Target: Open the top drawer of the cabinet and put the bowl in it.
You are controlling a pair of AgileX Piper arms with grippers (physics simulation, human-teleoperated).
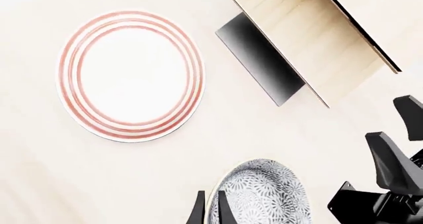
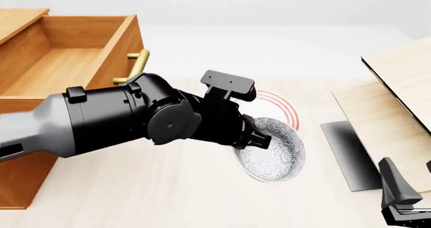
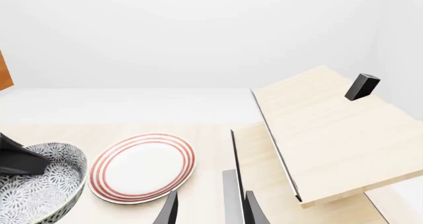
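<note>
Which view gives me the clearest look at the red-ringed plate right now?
The left wrist view: the plate shows whole, seen from straight above. The right wrist view also shows it whole, but at a slant. In the front view the left arm hides all but an edge.

Pale wood table [image 2: 168,187], white walls

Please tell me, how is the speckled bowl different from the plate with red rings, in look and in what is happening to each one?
The bowl is deep with a dense grey-blue speckled pattern; the plate is flat, plain white with red rings near its edge. The left gripper reaches into the bowl at its rim, while the plate is touched by no gripper. In the front view the bowl lies nearer the camera, the plate behind it. Both are round and white-based.
</note>
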